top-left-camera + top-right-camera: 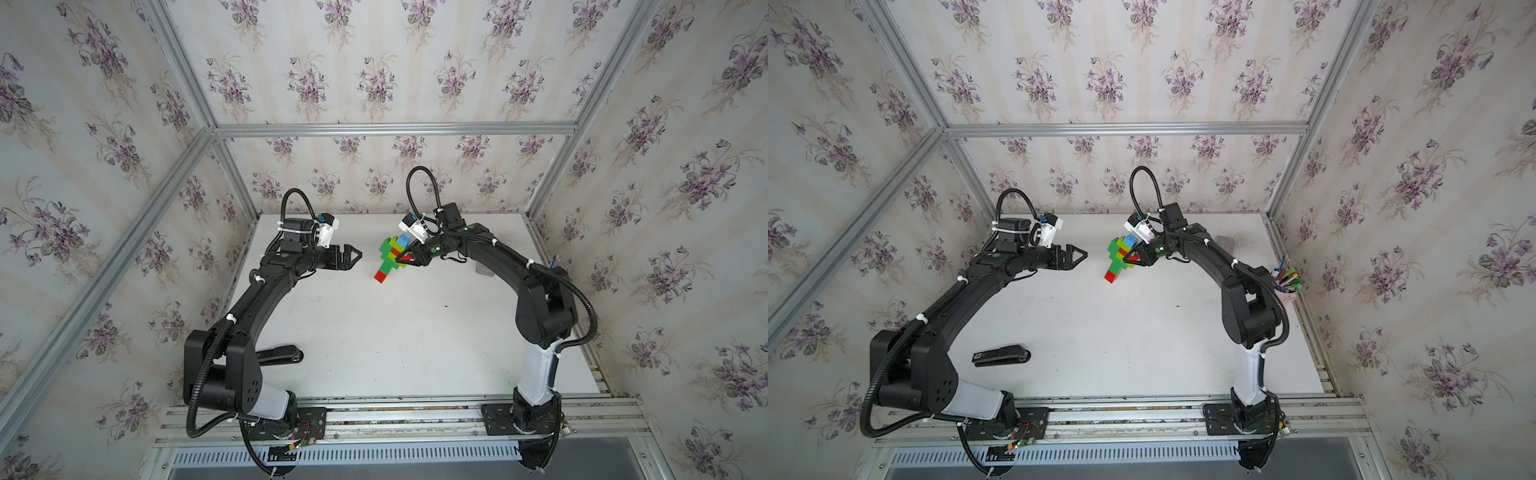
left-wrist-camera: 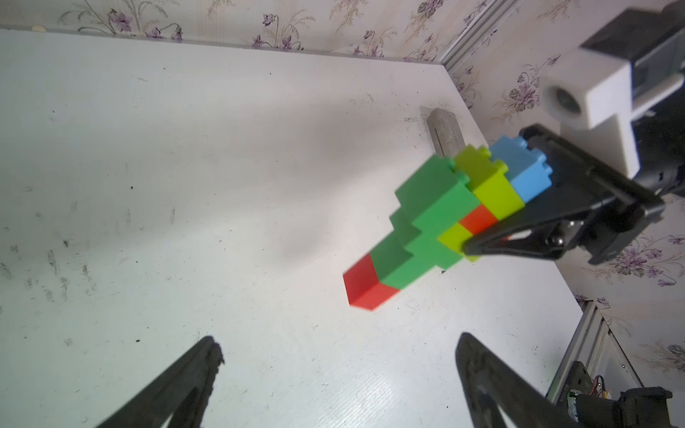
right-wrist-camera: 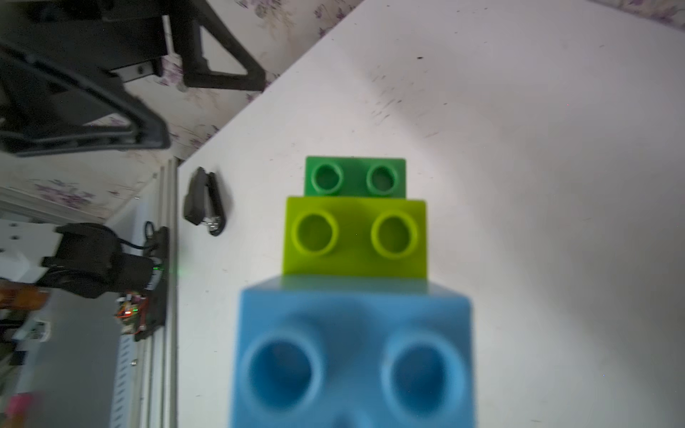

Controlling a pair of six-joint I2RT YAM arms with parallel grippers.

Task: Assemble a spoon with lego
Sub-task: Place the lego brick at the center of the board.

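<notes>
Spoon (image 1: 390,258): assembled, flat build w/ dark green, lime and red head, blue tip, green stem ending in a red brick. Pos.: over the far half of the table (image 1: 374,340), approx. mid-width, raised off the surface and tilted. Blue tip points toward the far edge, red stem end toward the front. In the left wrist view its shadow lies apart from it.

Right gripper (image 1: 403,258): clamped on the spoon's head, fingers across the lime/red bricks just below the blue tip. The right wrist view shows only stud faces of the blue, lime and green bricks, blurred up close.

Left gripper (image 1: 358,254): jaws spread wide, nothing btwn them. It sits near the spoon on its left side, not touching.

Other items:
- black stapler (image 1: 1002,355), near the left edge, front half
- grey block (image 2: 556,128), near the far-right corner
- pink cup of markers (image 1: 1285,286), at the right edge
</notes>
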